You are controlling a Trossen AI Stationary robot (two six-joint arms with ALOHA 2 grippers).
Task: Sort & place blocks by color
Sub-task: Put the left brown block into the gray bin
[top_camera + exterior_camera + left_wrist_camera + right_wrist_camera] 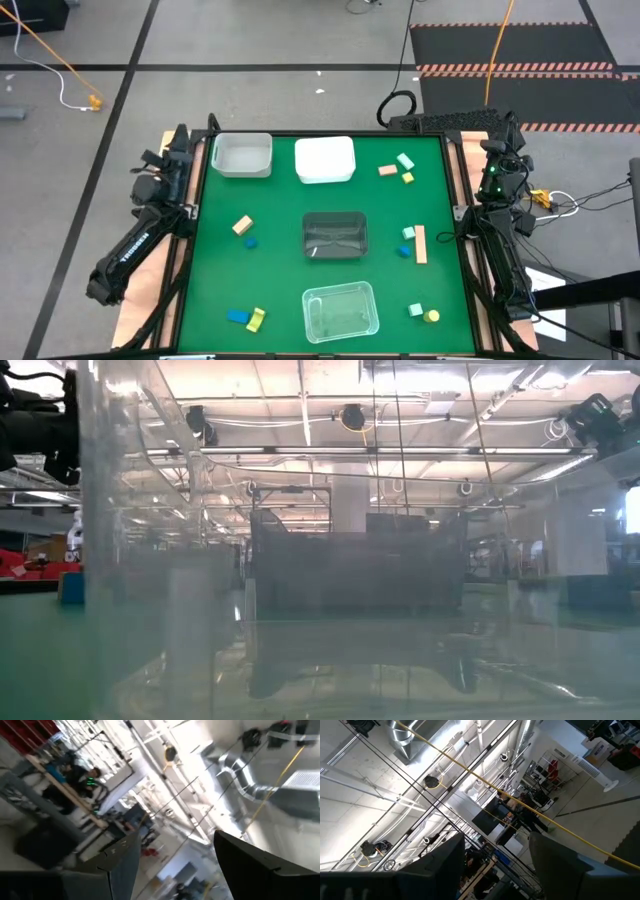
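Green table (280,270) on my feed, blocks (243,225) well clear of both grippers (172,865) (495,865), jaws apart, empty.

Centre line: four trays stand down the middle of the green table (280,280): a white tray (325,160) and light grey tray (243,155) at the far edge, a dark tray (335,236) mid-table, a clear near tray (341,310).
Left half: open mat, broken by a tan block (242,225) with a blue block (251,241) beside it, and a blue-yellow pair (247,318) near the front.
Right half: tan bar (421,244) and scattered blocks (397,168) narrow the passage.
Sides: both arms are folded outside the table edges.
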